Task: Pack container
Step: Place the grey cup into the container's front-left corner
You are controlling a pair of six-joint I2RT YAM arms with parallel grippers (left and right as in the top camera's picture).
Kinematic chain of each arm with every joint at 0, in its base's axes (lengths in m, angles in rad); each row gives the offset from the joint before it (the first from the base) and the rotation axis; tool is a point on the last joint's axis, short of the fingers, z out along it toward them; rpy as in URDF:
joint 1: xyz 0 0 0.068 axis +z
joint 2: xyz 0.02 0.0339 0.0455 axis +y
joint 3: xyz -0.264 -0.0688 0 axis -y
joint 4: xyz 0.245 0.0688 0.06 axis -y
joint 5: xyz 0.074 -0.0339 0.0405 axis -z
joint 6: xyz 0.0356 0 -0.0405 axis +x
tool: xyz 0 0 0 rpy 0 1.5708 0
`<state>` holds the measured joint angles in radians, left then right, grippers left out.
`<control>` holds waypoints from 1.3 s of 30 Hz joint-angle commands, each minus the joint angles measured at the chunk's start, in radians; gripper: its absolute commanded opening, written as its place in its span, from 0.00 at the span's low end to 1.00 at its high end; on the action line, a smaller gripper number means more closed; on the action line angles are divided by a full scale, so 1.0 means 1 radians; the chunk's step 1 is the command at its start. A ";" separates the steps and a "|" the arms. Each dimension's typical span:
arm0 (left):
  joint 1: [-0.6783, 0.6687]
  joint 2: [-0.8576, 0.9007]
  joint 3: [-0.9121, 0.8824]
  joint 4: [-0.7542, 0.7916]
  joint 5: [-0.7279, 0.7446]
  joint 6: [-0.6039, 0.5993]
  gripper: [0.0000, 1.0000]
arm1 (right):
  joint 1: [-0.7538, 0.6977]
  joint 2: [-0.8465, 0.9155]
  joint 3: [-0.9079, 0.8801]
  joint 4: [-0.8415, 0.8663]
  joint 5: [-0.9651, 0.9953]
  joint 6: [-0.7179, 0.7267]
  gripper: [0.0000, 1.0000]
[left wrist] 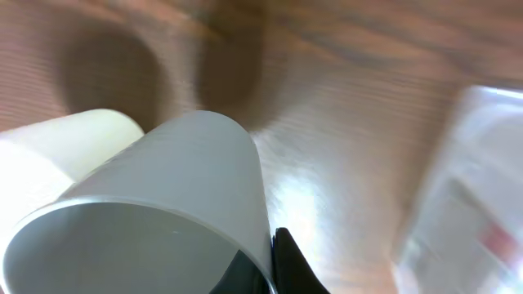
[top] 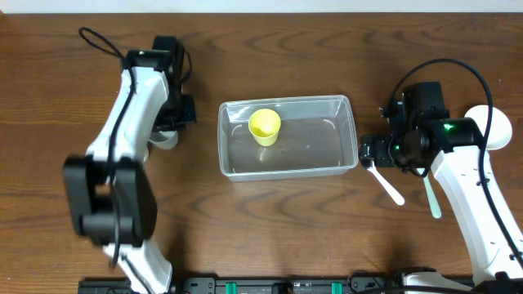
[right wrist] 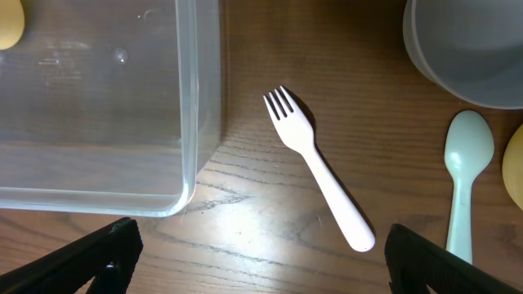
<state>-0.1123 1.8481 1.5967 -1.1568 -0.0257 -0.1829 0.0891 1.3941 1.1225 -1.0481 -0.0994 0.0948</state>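
The clear plastic container stands at the table's middle with a yellow cup inside its left part. My left gripper is to the left of the container, shut on the wall of a white cup, one finger inside and one outside. A second, cream cup lies just behind it. The container's blurred edge shows to the right. My right gripper is open and empty above the table, right of the container's corner, near a white fork.
A pale green spoon lies right of the fork, also in the overhead view. A white bowl stands beyond them. A yellow object shows at the right edge. The fork lies just right of the container.
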 commanded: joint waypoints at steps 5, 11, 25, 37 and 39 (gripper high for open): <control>-0.192 -0.330 0.039 -0.070 0.000 -0.014 0.06 | -0.011 -0.001 0.005 0.005 -0.006 -0.010 0.96; -0.389 -0.366 0.036 -0.131 0.001 -0.018 0.06 | -0.011 -0.001 0.005 0.007 -0.006 -0.009 0.96; -0.527 -0.135 -0.036 -0.091 0.000 -0.029 0.06 | -0.011 -0.001 0.005 0.000 -0.007 -0.009 0.96; -0.527 0.076 -0.037 -0.011 0.000 -0.010 0.06 | -0.011 -0.001 0.005 -0.001 -0.006 -0.010 0.96; -0.527 0.107 -0.037 -0.011 0.000 -0.010 0.06 | -0.011 -0.001 0.005 -0.002 -0.006 -0.010 0.96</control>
<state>-0.6395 1.9190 1.5635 -1.1664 -0.0254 -0.2054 0.0891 1.3941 1.1225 -1.0492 -0.0994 0.0948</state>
